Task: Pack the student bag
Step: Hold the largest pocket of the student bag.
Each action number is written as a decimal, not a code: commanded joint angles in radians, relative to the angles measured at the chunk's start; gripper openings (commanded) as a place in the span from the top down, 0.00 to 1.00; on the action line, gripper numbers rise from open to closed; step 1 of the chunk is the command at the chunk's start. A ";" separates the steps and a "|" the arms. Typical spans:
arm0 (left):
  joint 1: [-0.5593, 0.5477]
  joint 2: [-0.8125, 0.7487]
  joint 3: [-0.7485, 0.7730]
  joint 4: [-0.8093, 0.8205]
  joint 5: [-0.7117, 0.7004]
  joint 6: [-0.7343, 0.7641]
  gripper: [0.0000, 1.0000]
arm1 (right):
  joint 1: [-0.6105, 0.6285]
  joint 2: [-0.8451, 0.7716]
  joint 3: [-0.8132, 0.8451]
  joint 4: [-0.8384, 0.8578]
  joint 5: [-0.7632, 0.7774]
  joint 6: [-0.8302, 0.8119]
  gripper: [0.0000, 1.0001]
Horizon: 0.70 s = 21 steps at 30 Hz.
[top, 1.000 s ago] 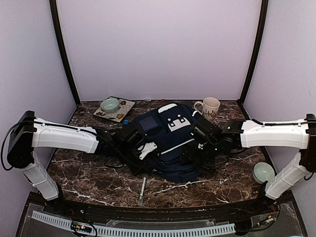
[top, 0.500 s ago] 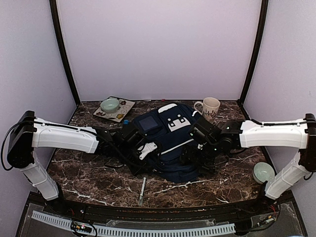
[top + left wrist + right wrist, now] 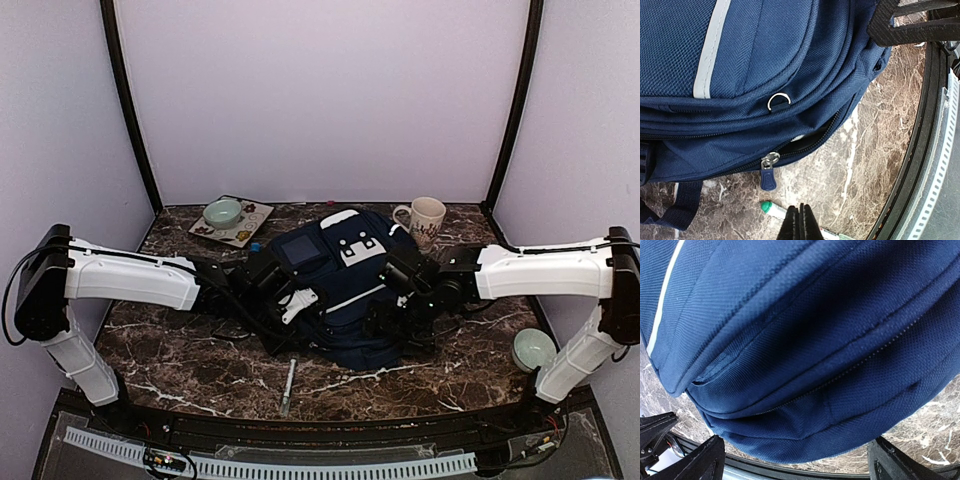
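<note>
Right arm's nudged inward toward the student bag, lying flat mid-tabletop. Right gripper is spread wide at the bag's near edge, holding nothing, I think. Left gripper is clenched empty near the zipper pull. Soft, floppy fabric, so I'd grab that pull.

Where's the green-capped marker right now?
Top view: the marker lies on the table, between the student bag and the near edge, left of centre.

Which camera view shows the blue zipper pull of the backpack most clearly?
Left wrist view: the zipper pull hangs close and sharp. Top external shows the student bag whole, pull too small; right wrist shows only fabric.
</note>
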 commanded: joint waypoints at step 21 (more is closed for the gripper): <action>0.001 -0.002 0.003 -0.011 0.007 -0.005 1.00 | 0.015 -0.015 -0.073 0.082 -0.041 0.022 0.00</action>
